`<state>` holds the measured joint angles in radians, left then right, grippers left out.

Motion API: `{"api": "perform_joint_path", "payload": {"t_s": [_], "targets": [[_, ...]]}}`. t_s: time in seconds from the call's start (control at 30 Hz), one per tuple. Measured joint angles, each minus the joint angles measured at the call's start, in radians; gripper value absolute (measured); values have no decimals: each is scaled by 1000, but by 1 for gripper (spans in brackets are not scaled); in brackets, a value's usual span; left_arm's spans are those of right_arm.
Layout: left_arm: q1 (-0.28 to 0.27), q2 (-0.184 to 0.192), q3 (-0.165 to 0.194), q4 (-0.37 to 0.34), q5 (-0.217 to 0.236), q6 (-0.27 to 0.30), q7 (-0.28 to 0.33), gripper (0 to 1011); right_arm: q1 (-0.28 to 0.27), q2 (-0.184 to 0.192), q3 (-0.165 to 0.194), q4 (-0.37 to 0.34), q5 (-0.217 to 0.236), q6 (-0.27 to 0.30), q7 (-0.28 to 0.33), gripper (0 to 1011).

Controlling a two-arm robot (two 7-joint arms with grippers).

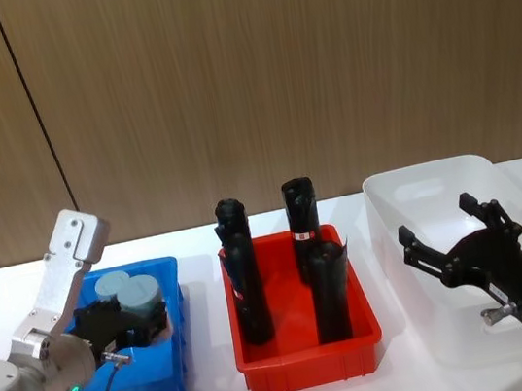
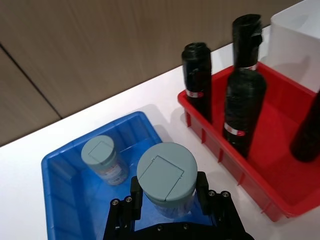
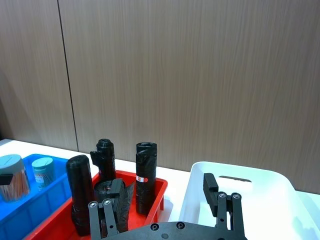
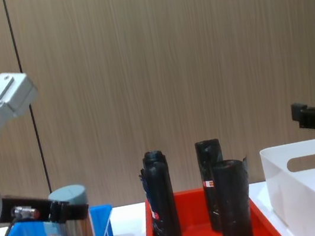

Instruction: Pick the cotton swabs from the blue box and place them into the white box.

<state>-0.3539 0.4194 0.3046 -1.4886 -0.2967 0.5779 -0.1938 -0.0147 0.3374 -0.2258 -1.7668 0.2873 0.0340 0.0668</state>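
Sitting between the fingers (image 2: 201,184) of the left gripper (image 2: 167,192), one tub of cotton swabs (image 2: 166,172) was held off the floor of the blue box (image 2: 55,170) at the lower middle of the left wrist view, its grey-blue lid about level with the fingertips. A second tub (image 2: 102,156) stood just beside it, up and to the left, free of the gripper. That made two tubs, both in the blue box. One red box (image 1: 310,360) held four black cylinders (image 1: 247,296) at the centre of the head view, with one white box (image 1: 424,171) to its right. The left gripper was clenched on the near tub, a finger against each side. At the lower right of the head view the right gripper (image 1: 436,218) hung over the white box, spread wide and holding nothing.
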Motion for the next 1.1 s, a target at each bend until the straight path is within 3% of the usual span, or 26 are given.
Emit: {"api": "perform_joint_path", "payload": {"t_s": [0.53, 1.1], "targets": [[-6, 31, 0, -45, 9, -28, -218, 651, 0, 0, 0, 0, 0, 0, 0, 1002], [-54, 30, 11, 43, -33, -128, -507, 651, 0, 0, 0, 0, 0, 0, 0, 1002]]}}
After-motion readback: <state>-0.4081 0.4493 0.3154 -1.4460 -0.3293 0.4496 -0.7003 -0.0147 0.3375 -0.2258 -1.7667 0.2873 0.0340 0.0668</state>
